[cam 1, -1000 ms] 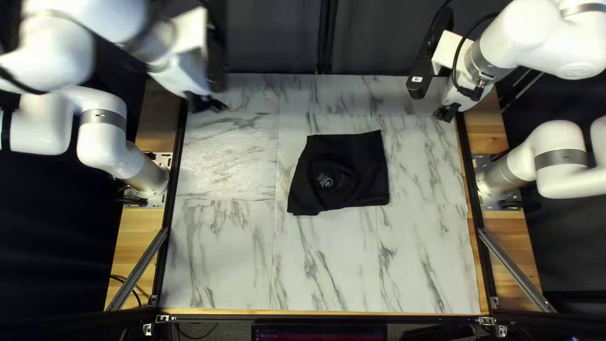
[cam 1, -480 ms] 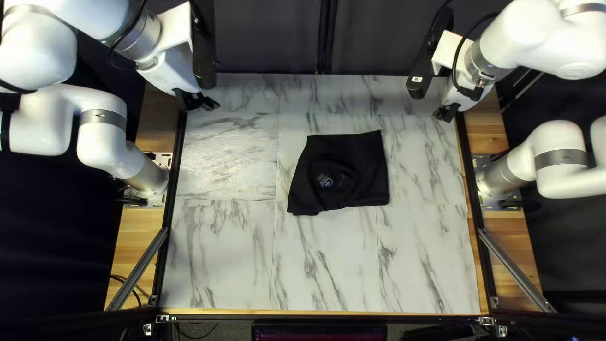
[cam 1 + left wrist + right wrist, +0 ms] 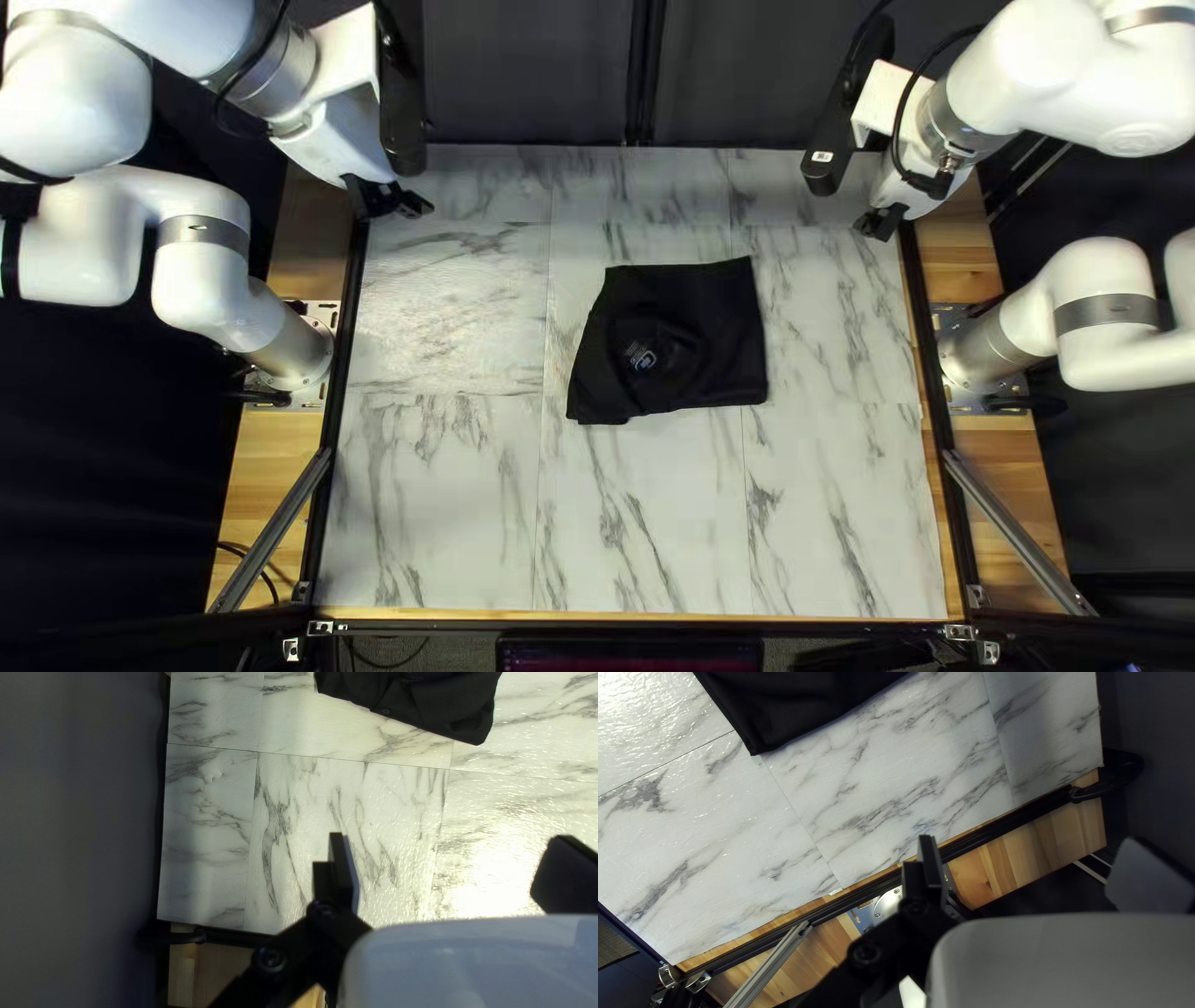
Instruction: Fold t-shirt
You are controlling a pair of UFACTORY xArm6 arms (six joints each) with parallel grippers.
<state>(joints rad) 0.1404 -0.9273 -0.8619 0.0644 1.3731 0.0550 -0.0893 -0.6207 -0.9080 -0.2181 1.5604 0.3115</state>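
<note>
The black t-shirt [image 3: 685, 342] lies as a compact, roughly four-sided bundle mid-table, a small pale logo on it. Near the far left corner hangs my left gripper [image 3: 396, 202], with my right gripper [image 3: 881, 222] by the far right corner. Both are well apart from the cloth. In the left wrist view my left gripper [image 3: 450, 837] is open with nothing between its fingers; the shirt [image 3: 423, 700] lies beyond it. My right gripper [image 3: 1033, 839] is open and empty too, over the table's edge, and part of the shirt [image 3: 803, 703] shows ahead of it.
Bare marbled tabletop [image 3: 647, 535] surrounds the shirt. Dark rails [image 3: 345, 361] run along the table's sides, with wooden strips outside them. The dark curtain [image 3: 535, 75] hangs behind the far edge.
My left arm has moved slightly left and come to rest beside the far left corner. The right arm and the shirt have stayed in place.
</note>
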